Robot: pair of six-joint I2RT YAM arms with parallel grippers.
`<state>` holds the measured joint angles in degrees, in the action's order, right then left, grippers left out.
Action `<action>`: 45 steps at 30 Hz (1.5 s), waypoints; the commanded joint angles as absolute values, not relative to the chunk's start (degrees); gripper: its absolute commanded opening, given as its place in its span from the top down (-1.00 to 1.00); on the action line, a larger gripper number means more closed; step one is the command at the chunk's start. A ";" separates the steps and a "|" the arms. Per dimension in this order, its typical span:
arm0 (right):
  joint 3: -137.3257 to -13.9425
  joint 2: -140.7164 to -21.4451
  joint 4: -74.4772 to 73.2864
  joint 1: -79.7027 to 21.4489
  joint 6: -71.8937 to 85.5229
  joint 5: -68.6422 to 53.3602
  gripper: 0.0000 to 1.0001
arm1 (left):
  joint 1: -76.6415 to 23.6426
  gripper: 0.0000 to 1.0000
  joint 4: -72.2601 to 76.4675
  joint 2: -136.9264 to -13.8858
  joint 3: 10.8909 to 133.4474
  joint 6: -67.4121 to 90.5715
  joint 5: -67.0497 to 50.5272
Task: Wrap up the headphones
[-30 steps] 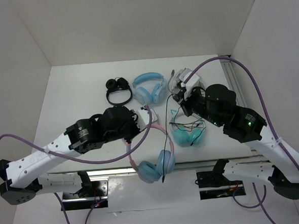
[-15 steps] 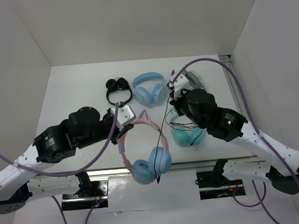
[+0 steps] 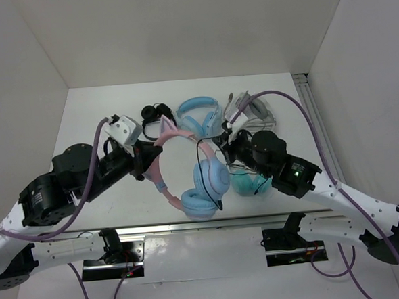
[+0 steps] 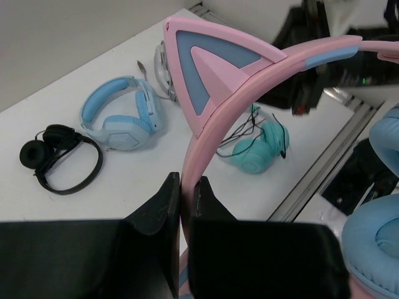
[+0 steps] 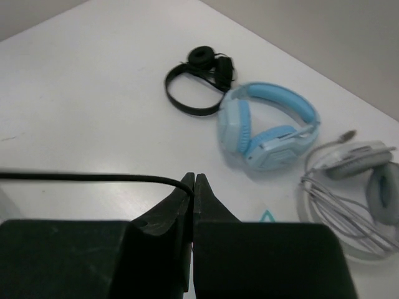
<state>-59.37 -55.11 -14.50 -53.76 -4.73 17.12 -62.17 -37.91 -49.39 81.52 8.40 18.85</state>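
The headphones, with a pink cat-ear headband (image 3: pixel 160 146) and light blue ear cups (image 3: pixel 211 177), hang above the table's front middle. My left gripper (image 3: pixel 151 167) is shut on the headband; in the left wrist view the jaws (image 4: pixel 185 187) clamp the pink band just below a cat ear (image 4: pixel 212 62). The thin black cable (image 3: pixel 220 189) runs from the cups up to my right gripper (image 3: pixel 221 140). In the right wrist view that gripper (image 5: pixel 194 182) is shut on the cable (image 5: pixel 93 177), which leads off to the left.
On the table lie a black on-ear pair (image 3: pixel 158 121), an all-blue pair (image 3: pixel 201 115), a grey-white headset with a coiled cord (image 3: pixel 255 112) and a teal cat-ear pair (image 3: pixel 250 180) under my right arm. White walls enclose the table on three sides.
My left arm has swung back and left, carrying the headphones up and away from the front edge. The cups now hang to the right of the band. My right gripper moved down-left with the cable.
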 commanded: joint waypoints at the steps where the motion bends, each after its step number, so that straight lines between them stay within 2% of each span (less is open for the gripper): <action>1: -53.19 -50.98 -0.02 -53.79 -5.18 3.55 0.96 | -62.49 1.00 -25.94 -47.81 85.25 19.33 25.30; 3: -48.53 -50.28 4.72 -53.79 -5.71 -3.59 0.92 | -62.49 1.00 -24.88 -47.29 83.59 22.84 28.64; 5: -45.81 -51.14 9.65 -53.79 -5.02 -7.71 0.96 | -62.49 1.00 -24.35 -46.76 82.97 25.99 31.71; 15: -34.81 -56.77 36.46 -53.26 4.03 -19.16 1.00 | -62.49 1.00 -27.07 -46.24 84.02 38.21 41.83; 22: -32.70 -62.05 50.09 -53.26 8.87 -25.30 0.66 | -62.49 1.00 -27.07 -47.46 84.90 38.23 41.31; 28: -31.30 -65.92 61.86 -53.26 13.44 -27.60 0.55 | -62.49 1.00 -26.54 -46.93 84.11 38.85 41.83; 34: -30.15 -67.15 63.90 -54.40 14.85 -27.60 0.42 | -62.49 1.00 -28.47 -46.93 85.86 39.98 47.80; 45: -25.49 -68.73 64.69 -57.21 15.38 -26.02 0.40 | -62.49 1.00 -31.29 -50.54 93.52 37.53 61.51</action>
